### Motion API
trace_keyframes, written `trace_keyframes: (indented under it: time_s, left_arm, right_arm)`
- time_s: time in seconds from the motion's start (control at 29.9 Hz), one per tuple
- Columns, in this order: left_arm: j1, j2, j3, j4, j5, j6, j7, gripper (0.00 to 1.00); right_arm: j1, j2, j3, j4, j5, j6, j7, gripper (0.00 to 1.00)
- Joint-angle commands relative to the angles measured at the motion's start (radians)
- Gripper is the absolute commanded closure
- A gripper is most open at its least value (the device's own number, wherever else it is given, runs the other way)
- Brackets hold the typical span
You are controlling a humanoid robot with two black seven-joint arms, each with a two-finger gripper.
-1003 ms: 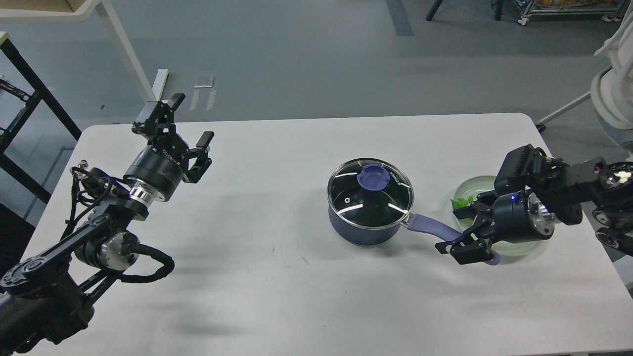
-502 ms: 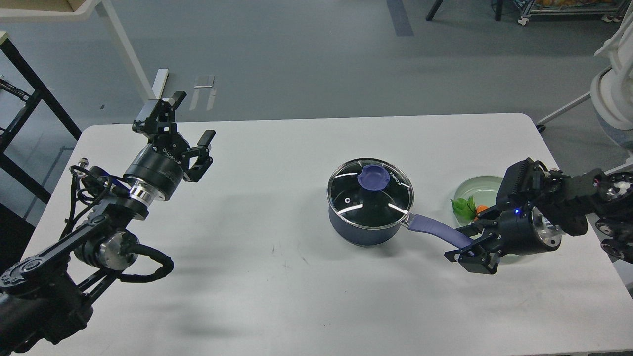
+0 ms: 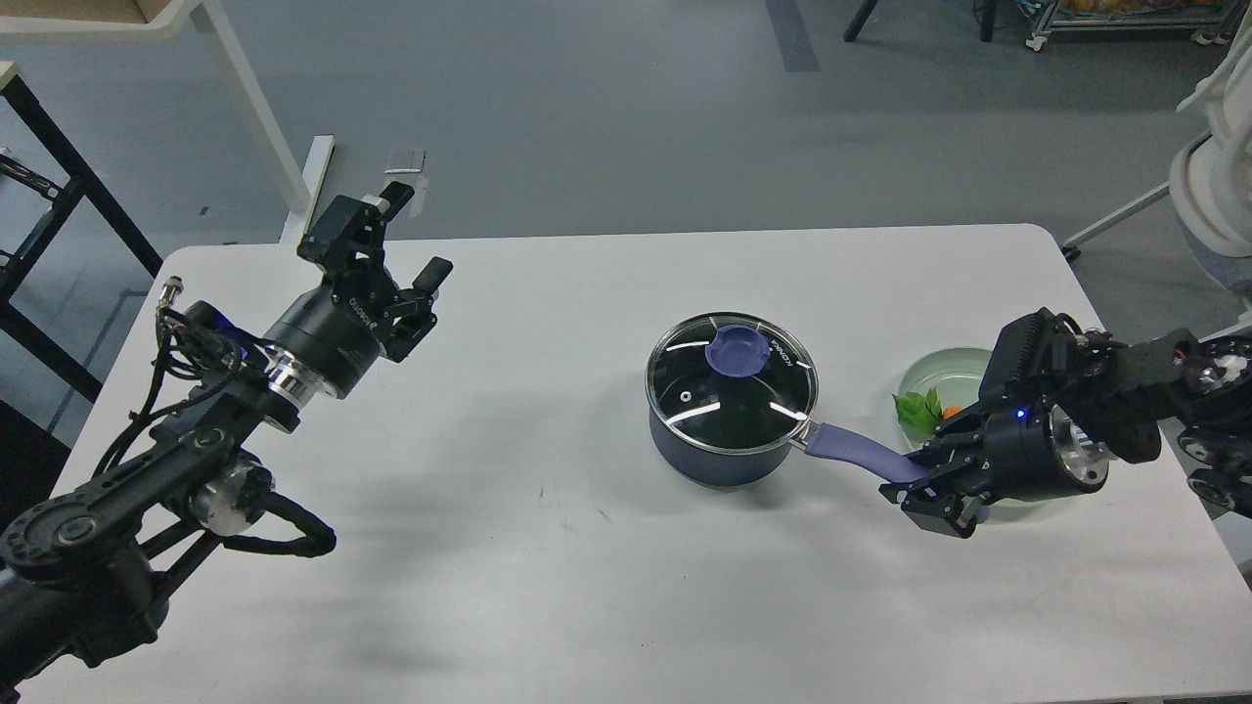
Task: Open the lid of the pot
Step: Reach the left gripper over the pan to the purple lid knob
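Observation:
The dark blue pot (image 3: 719, 452) stands on the white table (image 3: 548, 587) right of centre. Its glass lid (image 3: 731, 379) with a purple knob (image 3: 737, 349) sits flat on top. The pot's purple handle (image 3: 856, 454) points to the lower right. My right gripper (image 3: 927, 494) is shut on the far end of the handle, whose tip shows past the fingers. My left gripper (image 3: 411, 230) is open and empty, raised above the table's back left, well to the left of the pot.
A pale green plate (image 3: 944, 376) with green leaves (image 3: 917, 409) and a bit of orange sits behind my right gripper, partly hidden by the arm. A white table leg (image 3: 249, 98) and black frame (image 3: 59, 196) stand beyond the table's back left corner.
My right gripper closed on the end of the pot's handle. My left gripper moved right and a little farther back, still open. The pot and lid stayed put.

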Motion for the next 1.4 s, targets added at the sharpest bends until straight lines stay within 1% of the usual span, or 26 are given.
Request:
trace_keyframes:
  time_s: [0.0,0.07,0.13,0.27,0.4,0.5,0.6,0.74,0.87,0.94,1.07,1.27,1.37]
  left_arm:
    - [-0.075,0.002,0.029,0.002,0.285,-0.067,-0.05,0.01]
    - [-0.133,0.002,0.051,0.002,0.443,-0.104,-0.053,0.01]
    - [-0.21,0.002,0.101,0.0,0.594,-0.115,-0.053,0.01]
    - [-0.392,0.002,0.296,0.002,0.838,-0.099,-0.053,0.01]
    - [-0.539,-0.015,0.469,0.009,1.013,-0.031,-0.053,0.01]
    - [-0.645,-0.073,0.593,0.029,1.1,0.025,-0.053,0.01]
    - [-0.704,-0.127,0.646,0.107,1.154,0.057,-0.053,0.01]
    - [-0.782,-0.218,0.669,0.215,1.199,0.059,-0.053,0.01]
    - [-0.842,-0.285,0.739,0.305,1.196,0.059,-0.053,0.01]
    - [-0.848,-0.316,0.762,0.333,1.19,0.059,-0.053,0.01]
    - [-0.84,-0.368,0.766,0.354,1.186,0.052,-0.053,0.01]
    - [-0.833,-0.445,0.769,0.44,1.186,0.052,-0.053,0.01]
    - [-0.83,-0.468,0.776,0.462,1.186,0.052,-0.053,0.01]
  right_arm:
    - [0.003,0.0,0.0,0.0,0.0,0.0,0.0,0.67]
    - [0.003,0.0,0.0,0.0,0.0,0.0,0.0,0.67]
    - [0.003,0.0,0.0,0.0,0.0,0.0,0.0,0.67]
    - [0.003,0.0,0.0,0.0,0.0,0.0,0.0,0.67]
    - [0.003,0.0,0.0,0.0,0.0,0.0,0.0,0.67]
    - [0.003,0.0,0.0,0.0,0.0,0.0,0.0,0.67]
    - [0.003,0.0,0.0,0.0,0.0,0.0,0.0,0.67]
    - [0.001,0.0,-0.001,0.0,0.0,0.0,0.0,0.67]
    - [0.001,0.0,-0.001,0.0,-0.001,0.0,0.0,0.67]
    - [0.001,0.002,-0.001,-0.002,0.0,0.0,0.0,0.67]
    - [0.0,0.002,-0.001,0.0,0.0,0.0,0.0,0.67]
    - [-0.002,0.002,-0.001,-0.002,0.0,0.0,0.0,0.67]
    - [-0.002,0.002,-0.001,-0.002,0.0,0.0,0.0,0.67]
